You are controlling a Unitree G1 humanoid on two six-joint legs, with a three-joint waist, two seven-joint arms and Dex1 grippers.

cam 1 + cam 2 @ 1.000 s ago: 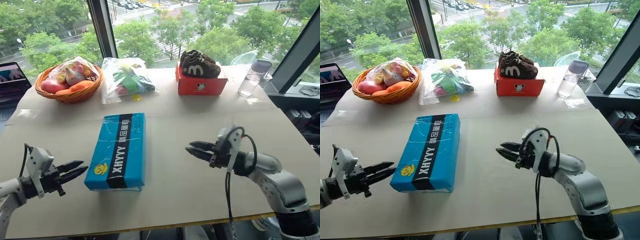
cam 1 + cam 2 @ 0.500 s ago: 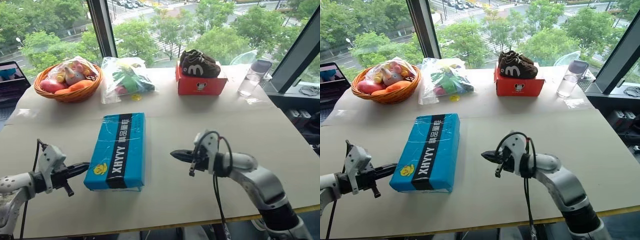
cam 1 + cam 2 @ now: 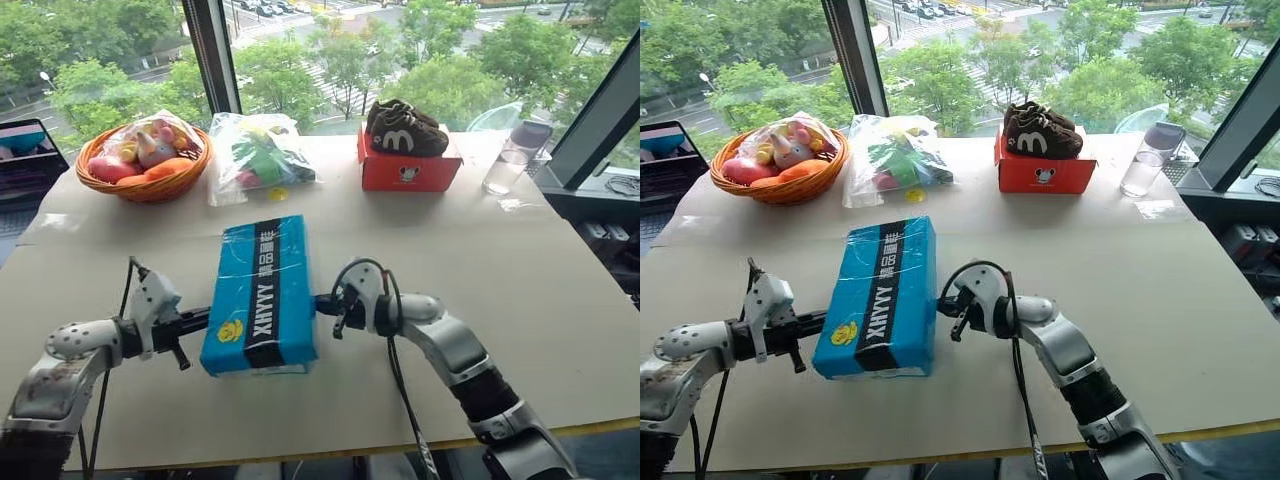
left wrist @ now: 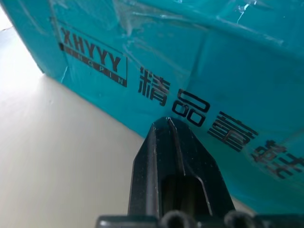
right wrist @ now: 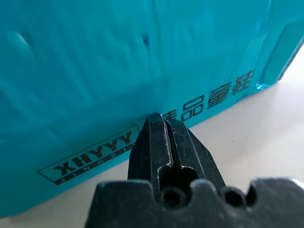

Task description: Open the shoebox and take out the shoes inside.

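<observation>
The left gripper (image 4: 167, 124) and right gripper (image 5: 156, 119) both have their fingers pressed together, holding nothing, tips at opposite long sides of the shoebox (image 3: 262, 292). It lies closed on the counter (image 3: 520, 280) between them, bright blue, black-banded, "XHYYY" lettered.

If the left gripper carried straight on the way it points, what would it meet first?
Most likely the shoebox: the left gripper, jaws shut, points at its blue side wall, tip very close to it.

Office, table (image 3: 560, 270), laptop (image 3: 25, 160), high windows (image 3: 330, 50)
</observation>
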